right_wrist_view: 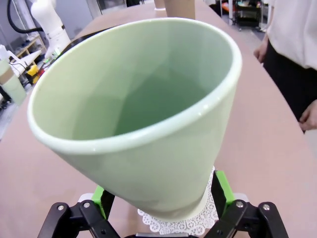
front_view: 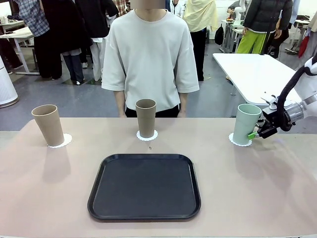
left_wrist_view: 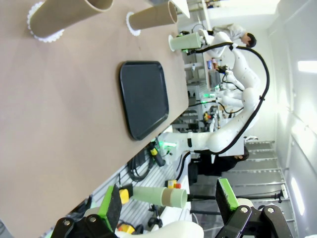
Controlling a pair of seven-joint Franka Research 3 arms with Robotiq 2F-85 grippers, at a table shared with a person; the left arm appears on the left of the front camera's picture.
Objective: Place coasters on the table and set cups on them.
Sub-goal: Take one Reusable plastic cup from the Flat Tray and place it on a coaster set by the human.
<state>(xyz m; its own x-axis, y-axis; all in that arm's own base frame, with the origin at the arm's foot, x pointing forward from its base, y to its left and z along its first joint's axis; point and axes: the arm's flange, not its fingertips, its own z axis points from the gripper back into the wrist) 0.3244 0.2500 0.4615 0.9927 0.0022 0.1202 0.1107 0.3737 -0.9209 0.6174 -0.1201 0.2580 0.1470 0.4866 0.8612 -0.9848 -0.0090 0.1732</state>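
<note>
The pale mint green tapered cup (front_view: 246, 123) stands upright on a thin white coaster with scalloped edge (front_view: 239, 141), on the large beige-pink table (front_view: 257, 198), to the far right of the black rectangular tray (front_view: 144, 193) which lies in the middle. The right gripper (front_view: 255, 134) is at the lower part of this cup; in the right wrist view its green pads (right_wrist_view: 221, 189) sit on both sides of the cup near its base, but I cannot tell if they press the wall or only stand close beside it. Beyond the tray's far edge, a tan-brown matte cup (front_view: 145, 118) stands on a second white coaster (front_view: 147, 135), just in front of the person in a white shirt (front_view: 150, 54). To the far left of the tray, another tan-brown cup (front_view: 48, 124) stands on a third coaster (front_view: 60, 141), leaning a little. The left gripper (left_wrist_view: 168, 202) hangs off the table with its fingers wide apart and nothing between them. The cups seem light, stiff and smooth, so I think they can slip or tip easily; the best hold is low on the narrow part, with moderate force. All three cups already look placed on coasters, so the task seems almost finished.
</note>
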